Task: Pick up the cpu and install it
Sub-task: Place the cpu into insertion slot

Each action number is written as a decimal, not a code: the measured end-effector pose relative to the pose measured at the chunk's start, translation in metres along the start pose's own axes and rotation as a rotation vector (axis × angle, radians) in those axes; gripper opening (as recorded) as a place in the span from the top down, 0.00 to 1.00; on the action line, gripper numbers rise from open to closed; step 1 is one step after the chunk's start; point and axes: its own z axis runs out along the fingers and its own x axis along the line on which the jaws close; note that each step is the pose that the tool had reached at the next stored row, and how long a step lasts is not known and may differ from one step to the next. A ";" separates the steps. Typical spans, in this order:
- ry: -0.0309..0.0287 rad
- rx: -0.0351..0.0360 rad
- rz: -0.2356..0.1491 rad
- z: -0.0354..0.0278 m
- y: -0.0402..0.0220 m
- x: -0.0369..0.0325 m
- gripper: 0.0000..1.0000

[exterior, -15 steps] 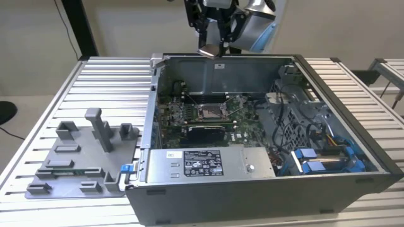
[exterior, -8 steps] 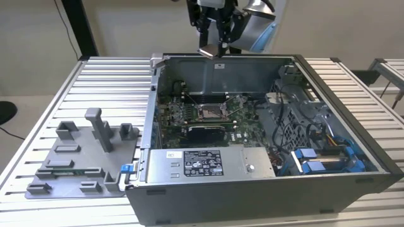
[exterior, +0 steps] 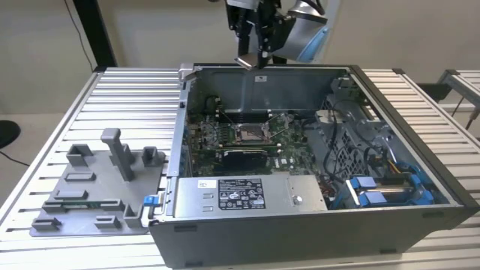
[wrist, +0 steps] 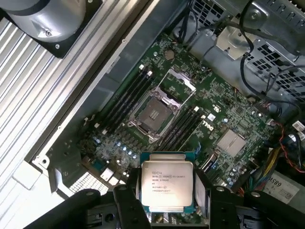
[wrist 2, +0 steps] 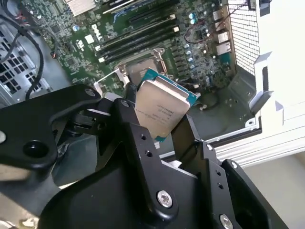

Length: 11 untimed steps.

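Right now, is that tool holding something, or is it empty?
Tool: closed on the cpu, above the open computer case.

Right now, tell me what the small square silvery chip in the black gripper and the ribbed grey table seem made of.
Small square silvery chip: top looks like metal, satin silver with a soft sheen; its green edge looks like circuit board. Ribbed grey table: probably aluminium, matt pale grey with even, extruded-looking ridges; could be painted.

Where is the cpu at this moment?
The cpu sits clamped in the gripper, high over the open computer case at the exterior view's top centre; in both wrist views it hangs above the motherboard, clear of the open socket.
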 end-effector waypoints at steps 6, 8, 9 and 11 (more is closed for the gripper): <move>-0.0015 -0.0022 0.100 0.0002 0.0000 0.0000 1.00; -0.0020 -0.0030 0.133 0.0002 0.0000 0.0000 1.00; -0.0022 -0.0034 0.149 0.0003 0.0000 0.0000 1.00; -0.0027 -0.0041 0.182 0.0003 0.0000 0.0000 1.00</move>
